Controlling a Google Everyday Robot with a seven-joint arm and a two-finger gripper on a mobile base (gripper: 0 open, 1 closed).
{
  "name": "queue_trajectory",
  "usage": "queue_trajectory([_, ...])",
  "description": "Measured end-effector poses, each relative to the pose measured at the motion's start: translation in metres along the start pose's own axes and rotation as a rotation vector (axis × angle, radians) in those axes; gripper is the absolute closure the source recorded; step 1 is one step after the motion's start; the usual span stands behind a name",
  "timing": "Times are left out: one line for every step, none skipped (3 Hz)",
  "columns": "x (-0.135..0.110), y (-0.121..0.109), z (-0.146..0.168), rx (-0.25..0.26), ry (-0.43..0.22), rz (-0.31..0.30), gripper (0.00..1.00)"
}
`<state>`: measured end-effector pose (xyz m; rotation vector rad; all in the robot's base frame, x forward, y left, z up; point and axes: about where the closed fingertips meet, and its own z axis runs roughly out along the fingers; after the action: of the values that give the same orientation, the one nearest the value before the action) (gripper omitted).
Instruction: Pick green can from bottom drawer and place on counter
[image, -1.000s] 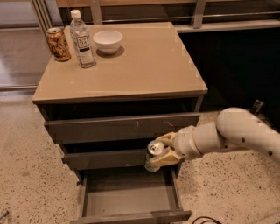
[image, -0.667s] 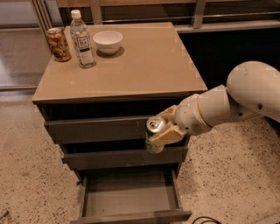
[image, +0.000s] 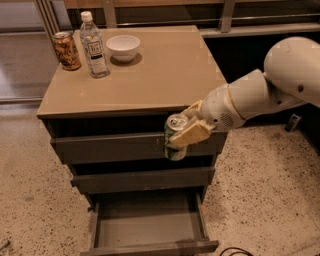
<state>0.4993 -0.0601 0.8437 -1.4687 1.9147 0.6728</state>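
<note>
Counter (image: 165, 75) front: tool (image: 184, 133) grips green can (image: 173, 150), over open btm drawer (image: 150, 227).

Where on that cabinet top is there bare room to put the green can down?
The counter is bare across its right half and along the front edge, right of the bowl. The back left corner is crowded: orange can, bottle, bowl. The gripper holds the green can below the front edge.

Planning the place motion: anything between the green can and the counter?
Only the front edge of the counter: the gripper holds the green can below it, before the top drawer. The bottle, bowl and orange-brown can stand at the far left, off the near path.
</note>
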Motion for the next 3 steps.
queue_trajectory([-0.048,-0.028,-0.020,-0.016,-0.025,-0.021,1.00])
queue_trajectory([-0.076,-0.040,-0.037,0.009,-0.058,-0.052,1.00])
queue_trajectory([-0.076,-0.040,-0.037,0.009,-0.058,-0.052,1.00])
